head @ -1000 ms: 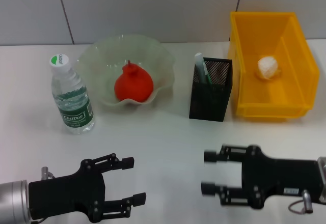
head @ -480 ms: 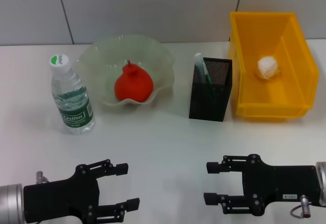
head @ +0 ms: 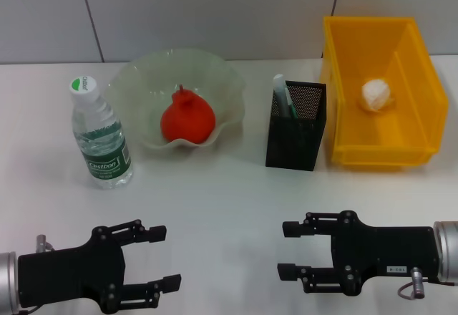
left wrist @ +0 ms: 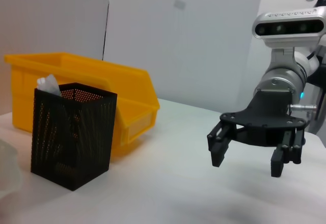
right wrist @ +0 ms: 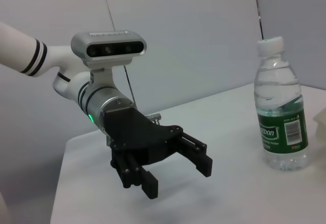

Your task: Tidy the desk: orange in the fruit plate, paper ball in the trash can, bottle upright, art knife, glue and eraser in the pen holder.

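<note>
From the head view, the orange (head: 187,118) sits in the fruit plate (head: 139,79), the paper ball (head: 377,94) lies inside the trash can (head: 336,86), and the bottle (head: 101,137) stands upright on the white table (head: 229,193), to the left of the plate. The pen holder (head: 296,129) stands between plate and trash can, with a green and white art knife (head: 282,94) poking from its top; glue and eraser cannot be made out.

The left wrist view shows the pen holder (left wrist: 71,132) just in front of the trash can (left wrist: 102,91), and the right gripper (left wrist: 249,155) hanging over bare table, jaws apart and empty. The right wrist view adds the left gripper (right wrist: 173,170), jaws likewise spread with nothing between them, well apart from the bottle (right wrist: 281,114).

In the head view both the left gripper (head: 164,258) and the right gripper (head: 286,250) sit at the near edge, far from every task item.
</note>
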`<state>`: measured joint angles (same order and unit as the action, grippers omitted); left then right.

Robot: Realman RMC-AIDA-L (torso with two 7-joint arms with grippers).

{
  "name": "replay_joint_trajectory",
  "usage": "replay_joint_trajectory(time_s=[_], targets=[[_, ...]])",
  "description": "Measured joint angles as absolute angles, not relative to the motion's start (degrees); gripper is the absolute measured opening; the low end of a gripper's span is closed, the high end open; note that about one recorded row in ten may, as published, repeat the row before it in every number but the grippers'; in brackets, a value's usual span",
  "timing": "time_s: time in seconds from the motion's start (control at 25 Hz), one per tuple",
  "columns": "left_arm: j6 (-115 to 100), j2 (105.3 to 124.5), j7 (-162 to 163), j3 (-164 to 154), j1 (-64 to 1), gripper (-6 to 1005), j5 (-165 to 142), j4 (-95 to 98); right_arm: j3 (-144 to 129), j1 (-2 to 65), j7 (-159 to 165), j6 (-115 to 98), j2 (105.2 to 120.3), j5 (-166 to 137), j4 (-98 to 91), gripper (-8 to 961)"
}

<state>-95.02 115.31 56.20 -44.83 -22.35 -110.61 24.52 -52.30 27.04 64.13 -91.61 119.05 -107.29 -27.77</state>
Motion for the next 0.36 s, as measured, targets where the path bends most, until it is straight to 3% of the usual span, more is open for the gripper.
replay_joint_trajectory(time_s=[0.36], targets=[[-94.71, 115.40, 56.35, -44.74, -22.58, 812, -111.73, 25.08, -52.81, 27.78, 64.06, -90.28, 119.09, -107.22, -26.71, 679]])
